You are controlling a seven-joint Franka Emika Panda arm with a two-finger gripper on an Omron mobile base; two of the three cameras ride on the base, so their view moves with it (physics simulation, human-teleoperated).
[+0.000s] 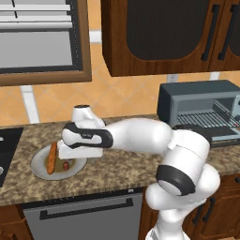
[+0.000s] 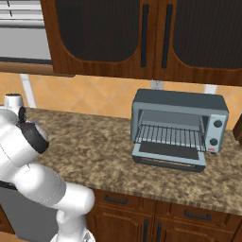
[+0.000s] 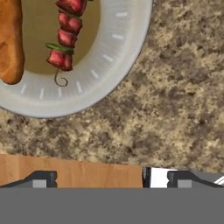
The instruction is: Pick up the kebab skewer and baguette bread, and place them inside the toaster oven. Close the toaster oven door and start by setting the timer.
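Gripper (image 3: 111,179) spread wide, empty, above counter (image 3: 175,109) beside plate (image 3: 113,65); skewer (image 3: 65,35) and baguette (image 3: 11,41) on plate; oven (image 2: 177,127) door (image 2: 169,152) down.

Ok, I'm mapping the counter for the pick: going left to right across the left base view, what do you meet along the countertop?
Plate → baguette bread → kebab skewer → toaster oven, with its toaster oven door dropped open.
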